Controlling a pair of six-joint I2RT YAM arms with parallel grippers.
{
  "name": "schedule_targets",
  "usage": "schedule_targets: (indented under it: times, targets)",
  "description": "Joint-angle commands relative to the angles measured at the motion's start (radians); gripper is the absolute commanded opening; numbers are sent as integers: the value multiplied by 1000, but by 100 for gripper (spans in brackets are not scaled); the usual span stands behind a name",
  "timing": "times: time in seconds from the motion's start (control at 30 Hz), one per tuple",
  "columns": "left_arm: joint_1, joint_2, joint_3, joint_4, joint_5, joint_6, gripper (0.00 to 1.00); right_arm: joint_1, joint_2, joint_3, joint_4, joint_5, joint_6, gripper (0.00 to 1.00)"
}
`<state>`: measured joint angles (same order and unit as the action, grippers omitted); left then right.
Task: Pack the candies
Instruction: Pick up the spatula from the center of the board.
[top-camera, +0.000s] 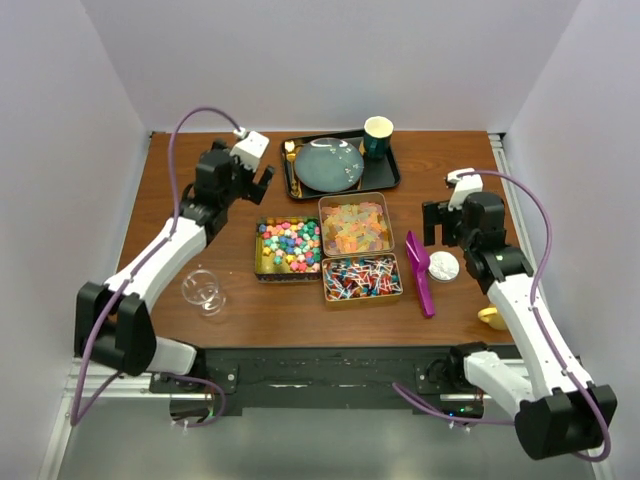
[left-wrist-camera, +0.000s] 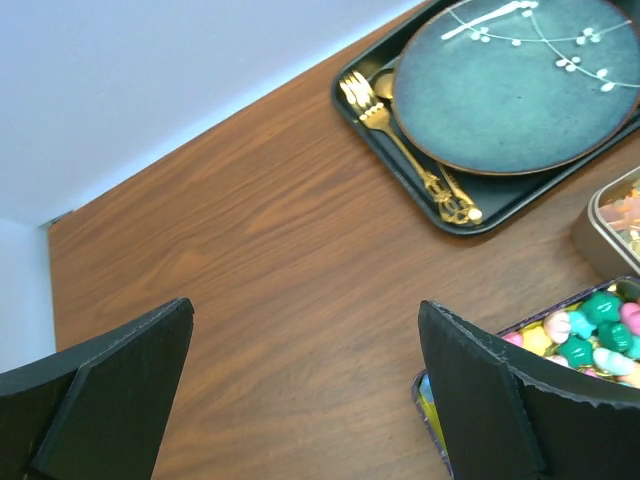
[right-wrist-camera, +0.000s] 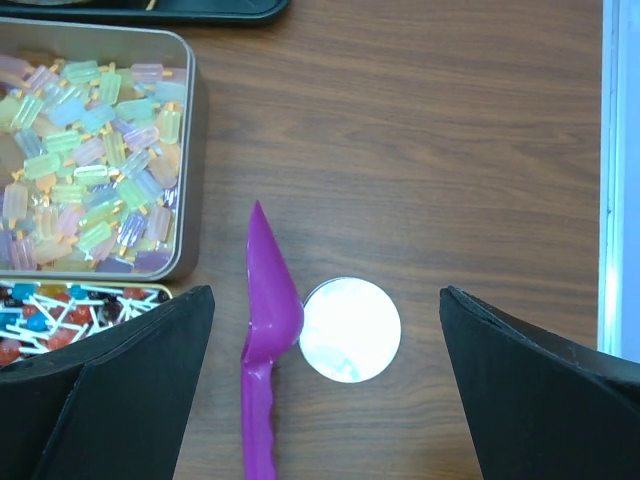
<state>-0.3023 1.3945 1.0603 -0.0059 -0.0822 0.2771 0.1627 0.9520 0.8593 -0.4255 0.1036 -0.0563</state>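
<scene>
Between the right fingers (right-wrist-camera: 120, 380), which stand spread wide and grasp nothing, lie a purple scoop (right-wrist-camera: 268, 330) and a white round lid (right-wrist-camera: 350, 330). The two sit just beside each other on the wooden surface (right-wrist-camera: 450, 150). The candies (top-camera: 340, 250) fill three open metal tins grouped together, all off to the left of these fingers. Ahead of the left-hand finger is the tin of pastel ice-lolly-shaped gummies (right-wrist-camera: 90, 150). The tin of red, blue and white pieces on white sticks (right-wrist-camera: 60, 310) is partly hidden behind that finger's tip.

The left fingers (left-wrist-camera: 480, 400) are likewise released and empty, with only bare wood showing between them. Just past the right-hand finger, and partly covered by it, is the tin of multicoloured balls and stars. Ahead and to the right of these fingers sits a black tray (left-wrist-camera: 470, 215) carrying a teal plate (left-wrist-camera: 520, 80), with a gold fork (left-wrist-camera: 400, 145) and a spoon lying along the plate's edge. From above, a teal cup (top-camera: 378, 137) stands on the tray's far right corner. A clear cup (top-camera: 203, 290) stands well behind the left fingers, close beside that arm.
</scene>
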Motion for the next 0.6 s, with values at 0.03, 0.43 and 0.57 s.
schedule_targets:
  times: [0.03, 0.43, 0.57]
  targets:
    - [-41, 70, 142, -124, 76, 16, 100, 1, -79, 7, -56, -289, -248, 99]
    - [-83, 92, 219, -235, 487, -113, 99, 1, 11, 286, -389, -311, -249, 99]
    - [-90, 61, 178, -197, 656, -179, 94, 0, 66, 377, -485, -248, -235, 99]
